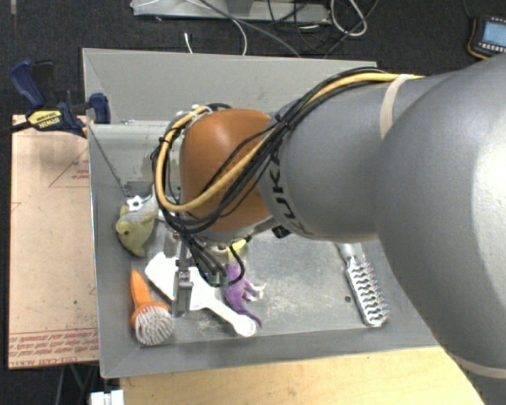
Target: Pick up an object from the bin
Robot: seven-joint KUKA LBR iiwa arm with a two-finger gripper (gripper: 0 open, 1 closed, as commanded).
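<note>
Poised with gripper [183,298] low over the white flat piece [215,302] at the bin's [304,285] front left, between orange brush [143,306] and purple toy [240,292]; clenched or released, impossible to tell; yet to grasp and lift.

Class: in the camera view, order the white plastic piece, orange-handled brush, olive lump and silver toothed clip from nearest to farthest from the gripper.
1. White plastic piece, under the gripper.
2. Orange-handled brush, just to its left, by the bin's near-left corner.
3. Olive lump, left side, further back.
4. Silver toothed clip, far right.
</note>
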